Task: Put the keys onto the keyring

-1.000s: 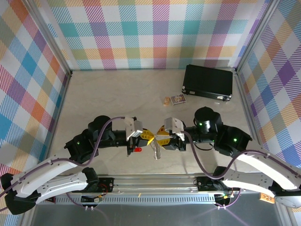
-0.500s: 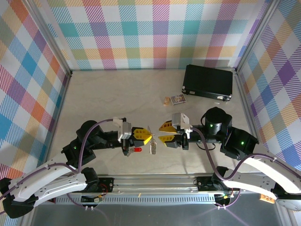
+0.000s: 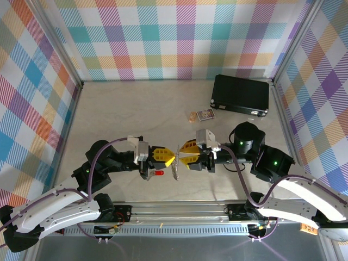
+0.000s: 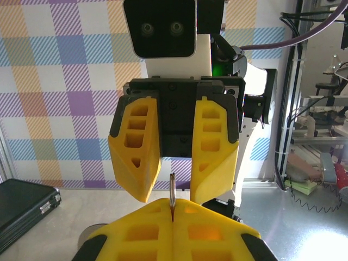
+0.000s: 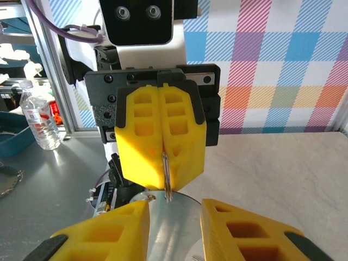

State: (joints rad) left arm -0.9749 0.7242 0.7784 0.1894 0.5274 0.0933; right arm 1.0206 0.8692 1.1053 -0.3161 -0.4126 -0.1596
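Note:
My left gripper (image 3: 169, 159) is shut on the keyring (image 3: 175, 168), a silver loop that hangs from its yellow fingertips over the near middle of the table. In the left wrist view the keyring (image 4: 172, 197) is a thin edge-on metal strip rising from my shut left gripper (image 4: 172, 211). My right gripper (image 3: 184, 154) faces it, open, its fingers either side of the strip without touching. The right wrist view shows the keyring (image 5: 167, 179) poking from the shut left fingers, above my open right gripper (image 5: 174, 220). A small red thing (image 3: 159, 172) sits just below the left gripper.
A black case (image 3: 241, 95) lies at the back right, with a small printed card (image 3: 202, 115) in front of it. Plaid walls close three sides. A metal rail (image 3: 179, 209) runs along the near edge between the arm bases.
The right gripper let go of the keyring and pulled back to the right, open, then came back in close to it. The left gripper kept hold and shifted slightly left.

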